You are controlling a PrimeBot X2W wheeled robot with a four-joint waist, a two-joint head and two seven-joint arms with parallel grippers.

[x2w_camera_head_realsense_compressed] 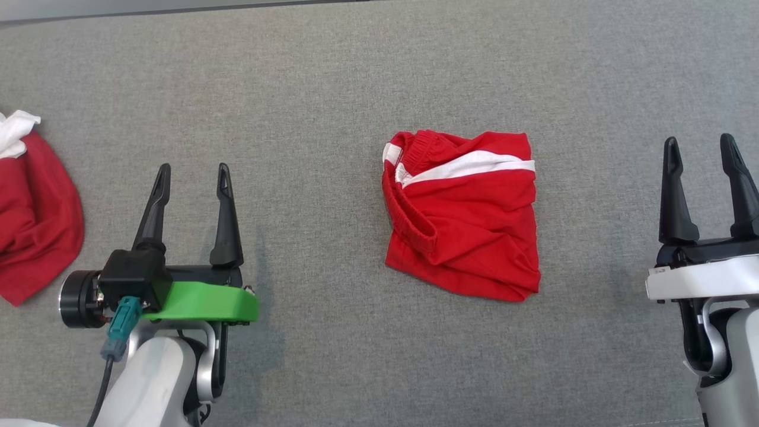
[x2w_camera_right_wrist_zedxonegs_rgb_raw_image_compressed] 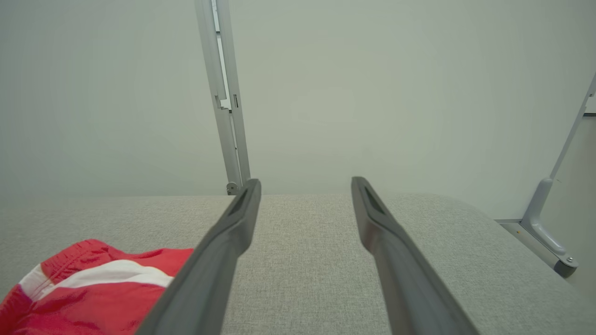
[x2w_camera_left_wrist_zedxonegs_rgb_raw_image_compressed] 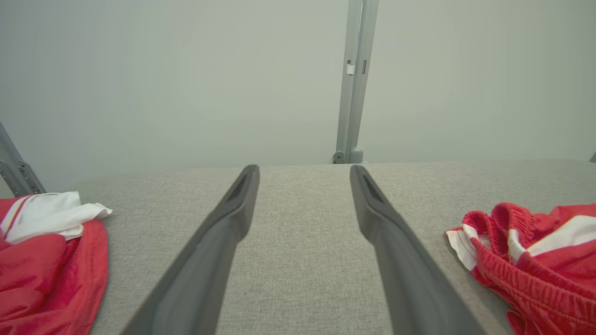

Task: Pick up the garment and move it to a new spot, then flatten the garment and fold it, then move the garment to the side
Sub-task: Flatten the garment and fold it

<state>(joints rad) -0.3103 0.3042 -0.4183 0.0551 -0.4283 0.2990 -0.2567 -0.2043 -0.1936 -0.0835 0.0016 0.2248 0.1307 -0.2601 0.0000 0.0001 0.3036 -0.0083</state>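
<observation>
Lying between left tool (x2w_camera_head_realsense_compressed: 194, 172), right tool (x2w_camera_head_realsense_compressed: 699, 141) — garment (x2w_camera_head_realsense_compressed: 468, 225)

Bare surface (x2w_camera_head_realsense_compressed: 332, 89) rings the garment (x2w_camera_head_realsense_compressed: 468, 225); red cloth (x2w_camera_head_realsense_compressed: 35, 219) crowds the left edge.

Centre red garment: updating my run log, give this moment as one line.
centre garment: folded, untouched | left gripper: open, empty | right gripper: open, empty

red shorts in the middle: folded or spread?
Folded: the red shorts lie as a compact squarish bundle, layers stacked, waistband doubled along the left edge.
</observation>
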